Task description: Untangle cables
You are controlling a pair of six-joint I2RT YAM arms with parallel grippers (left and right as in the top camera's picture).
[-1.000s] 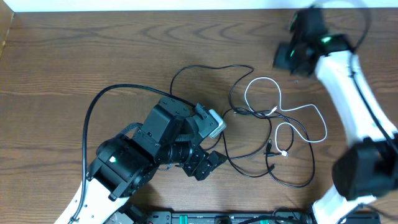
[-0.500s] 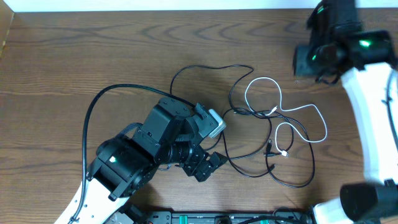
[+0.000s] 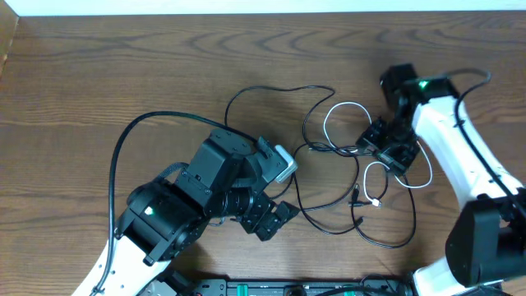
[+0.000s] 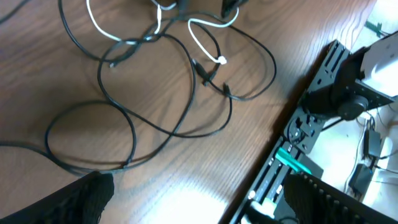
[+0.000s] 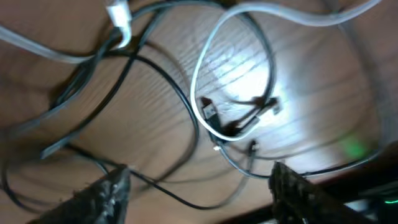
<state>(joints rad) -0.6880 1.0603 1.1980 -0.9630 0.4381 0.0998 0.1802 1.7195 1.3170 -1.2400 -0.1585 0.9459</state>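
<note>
The left fingers stand wide apart and empty near the front edge of the bench, just left of the tangle. Toward the middle and right of the bench, the thin black cable sprawls in several wide loops. The shorter white cable crosses it in two loops. The right fingers are apart above the white loops, clamping nothing.

Long black cable and white cable lie intertwined.
</note>
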